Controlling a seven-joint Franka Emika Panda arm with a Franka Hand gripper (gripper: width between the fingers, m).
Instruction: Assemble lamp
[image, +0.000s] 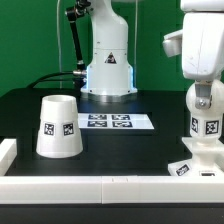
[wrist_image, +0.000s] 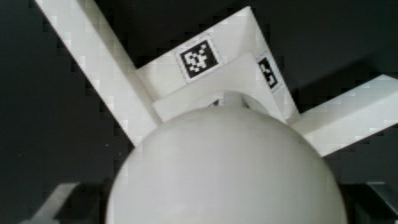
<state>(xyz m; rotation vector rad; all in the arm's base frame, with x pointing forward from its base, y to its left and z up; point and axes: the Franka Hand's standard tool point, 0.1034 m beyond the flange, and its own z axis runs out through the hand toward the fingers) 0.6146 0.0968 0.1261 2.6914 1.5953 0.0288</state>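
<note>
**Three white lamp parts, two of them stacked under the arm**

Toward the exterior view's left, on the black tabletop (image: 30, 110): the shade (image: 58, 127), wide mouth down, narrow end up, two black-and-white tags facing the camera. Stands alone, well apart from the other two parts. Near it, toward the middle and further back: the marker board (image: 108, 122), lying flat.

At the exterior view's right: the base (image: 200, 160), flat on the tabletop just behind the white front rail (image: 100, 186). One tag on its top face, another on its front side. Directly above the stem: the bulb (image: 205, 98), right beneath the white robot hand (image: 205, 45). Bulb and stem touch.

In the wrist view: the bulb (wrist_image: 222, 160) filling most of the picture, smooth and egg-like from this angle. Beyond it, the base (wrist_image: 205, 62) with two tags showing; stem hidden behind the bulb.

Fingers (image: 195, 96): down at the bulb's sides, dark against pale. Cannot tell whether clamped on the bulb or standing apart from it.
</note>
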